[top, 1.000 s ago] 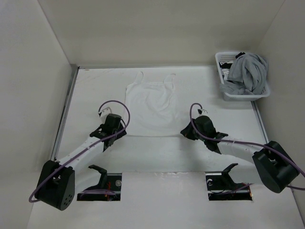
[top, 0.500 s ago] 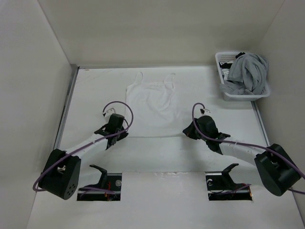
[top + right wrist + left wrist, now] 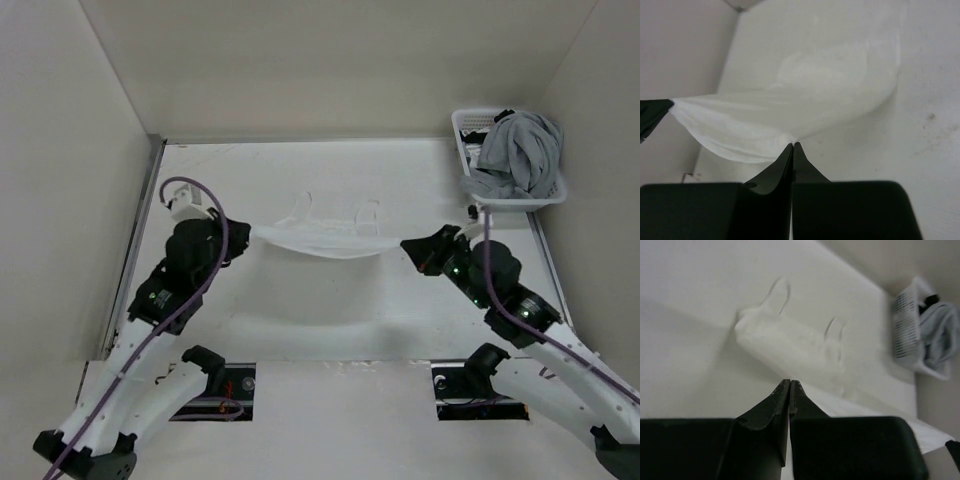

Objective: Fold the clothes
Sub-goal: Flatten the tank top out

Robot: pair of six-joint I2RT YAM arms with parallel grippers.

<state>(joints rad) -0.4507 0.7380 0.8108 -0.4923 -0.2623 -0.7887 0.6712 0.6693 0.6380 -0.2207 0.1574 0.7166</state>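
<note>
White camisole (image 3: 325,240): hangs stretched between the two hands above the middle of the counter (image 3: 330,320), its hem edge raised and sagging at mid-span. The shoulder straps (image 3: 309,205) lie on the counter at the far side.

Left hand (image 3: 245,233): clenched on the left hem corner. Its own wrist view shows only pressed-together fingers. The right wrist view shows the cloth running to the left hand's tip.

Right hand (image 3: 407,246): clenched on the right hem corner, with fabric pinched at the fingertips in its wrist view.

Far right: slatted basket (image 3: 468,135) with grey garments (image 3: 515,150), well apart and not involved.

We judge this to be a shake-out to smooth the cloth, with the hem to be laid back down on the near side.

Risks:
- Both pinches are at the very corners of thin cloth. Too much tension between the hands could pull a corner free.
- Uneven travel of the hands would lay the hem skewed.
- The sagging middle may touch down first and bunch.
- The straps could drag or curl under if the body slides.
- White on white, so the edges are hard for us to check.
</note>
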